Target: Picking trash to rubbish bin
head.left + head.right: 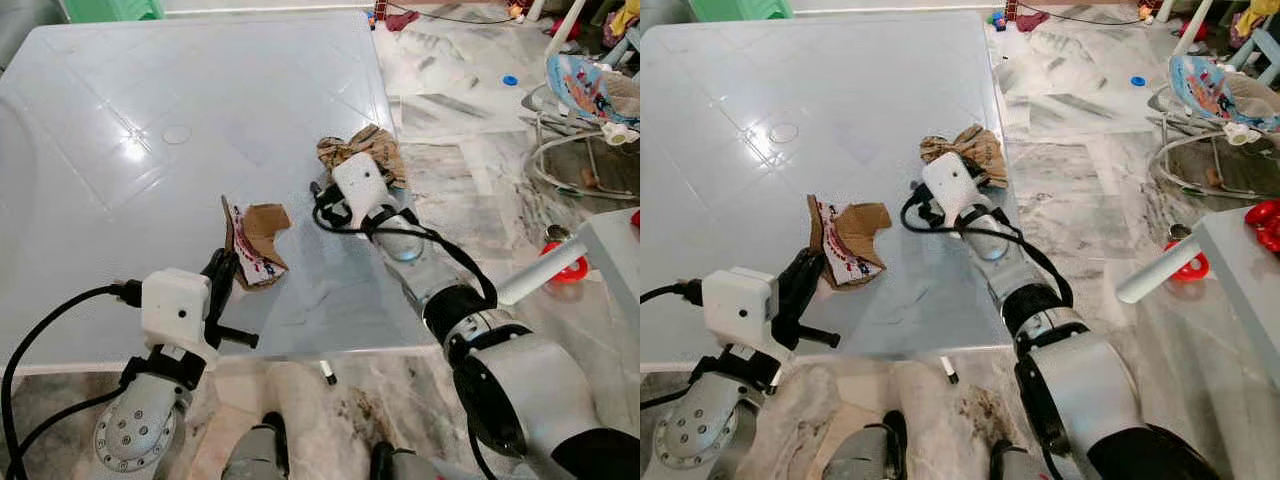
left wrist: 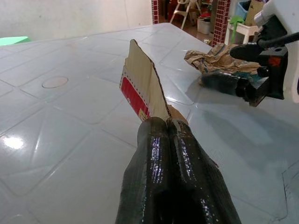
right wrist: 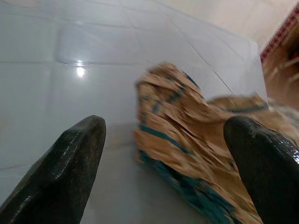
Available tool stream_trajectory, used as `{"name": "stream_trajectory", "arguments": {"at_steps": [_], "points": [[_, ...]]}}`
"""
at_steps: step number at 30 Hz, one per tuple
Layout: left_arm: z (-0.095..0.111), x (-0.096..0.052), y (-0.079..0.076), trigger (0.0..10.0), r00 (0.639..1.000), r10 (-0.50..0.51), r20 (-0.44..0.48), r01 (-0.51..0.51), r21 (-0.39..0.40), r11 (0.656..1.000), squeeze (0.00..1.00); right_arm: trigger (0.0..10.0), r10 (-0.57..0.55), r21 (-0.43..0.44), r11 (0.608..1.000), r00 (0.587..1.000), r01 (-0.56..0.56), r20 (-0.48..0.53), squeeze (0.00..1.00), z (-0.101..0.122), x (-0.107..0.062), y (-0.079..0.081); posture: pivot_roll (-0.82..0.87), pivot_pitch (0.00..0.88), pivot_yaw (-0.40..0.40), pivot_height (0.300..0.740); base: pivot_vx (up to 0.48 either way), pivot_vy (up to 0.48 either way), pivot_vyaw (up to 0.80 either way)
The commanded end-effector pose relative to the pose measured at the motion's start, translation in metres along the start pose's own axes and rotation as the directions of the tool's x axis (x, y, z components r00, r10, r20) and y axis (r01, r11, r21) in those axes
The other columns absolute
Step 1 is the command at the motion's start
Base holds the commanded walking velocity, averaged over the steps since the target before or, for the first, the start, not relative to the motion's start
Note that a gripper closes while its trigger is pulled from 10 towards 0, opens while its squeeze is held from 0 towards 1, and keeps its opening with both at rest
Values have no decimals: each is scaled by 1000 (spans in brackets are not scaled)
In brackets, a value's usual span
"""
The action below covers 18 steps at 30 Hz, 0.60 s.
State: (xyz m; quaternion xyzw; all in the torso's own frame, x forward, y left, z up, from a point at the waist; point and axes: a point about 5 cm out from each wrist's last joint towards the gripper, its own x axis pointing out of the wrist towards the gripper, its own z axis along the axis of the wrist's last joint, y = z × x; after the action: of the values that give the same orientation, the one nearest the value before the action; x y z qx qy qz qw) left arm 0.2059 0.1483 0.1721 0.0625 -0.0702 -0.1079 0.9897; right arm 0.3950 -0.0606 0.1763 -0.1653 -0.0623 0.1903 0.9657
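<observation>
A torn brown carton piece (image 1: 258, 240) with red-and-white print stands on the pale glossy table (image 1: 150, 100) near its front edge. My left gripper (image 1: 225, 262) is shut, and its tips (image 2: 163, 122) pinch the carton's (image 2: 140, 79) lower corner. Farther right, by the table's right edge, lies a crumpled brown paper bag (image 1: 375, 145) with teal print. My right gripper (image 3: 166, 123) is open just in front of the bag (image 3: 187, 140), one finger (image 3: 70, 163) on each side, neither touching it.
The table's right edge drops to a marble floor with a baby bouncer (image 1: 590, 100), a blue cap (image 1: 510, 80) and a white stand (image 1: 610, 245) with red items. A marker (image 1: 327, 373) lies on the floor by the table's front edge. A green stool (image 1: 110, 8) stands behind the table.
</observation>
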Motion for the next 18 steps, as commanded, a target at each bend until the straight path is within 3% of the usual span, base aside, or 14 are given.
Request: {"name": "stream_trajectory", "arguments": {"at_steps": [1, 2, 3, 18], "points": [[1, -3, -3, 0, 1000, -1, -8, 1, 4, 1000, 0, 9569, -5, 36, 999, 999, 6, -38, 0, -4, 0, -3, 309, 265, -45, 740, 0, 0, 0], [1, -3, -4, 0, 1000, 0, -8, 0, 3, 1000, 0, 9569, -6, 41, 999, 999, 7, -39, 0, -5, -1, -4, 309, 265, -45, 740, 0, 0, 0], [1, -3, -4, 0, 1000, 0, -7, 0, 3, 1000, 0, 0, -6, 44, 999, 999, 8, -40, 0, -5, -1, -4, 309, 265, -45, 740, 0, 0, 0], [-2, 1, -9, 0, 999, 48, 8, -48, -20, 999, 0, 0, 90, 99, 992, 984, -75, -154, 0, -22, -5, 3, 273, 256, -106, 740, 0, 0, 0]]}}
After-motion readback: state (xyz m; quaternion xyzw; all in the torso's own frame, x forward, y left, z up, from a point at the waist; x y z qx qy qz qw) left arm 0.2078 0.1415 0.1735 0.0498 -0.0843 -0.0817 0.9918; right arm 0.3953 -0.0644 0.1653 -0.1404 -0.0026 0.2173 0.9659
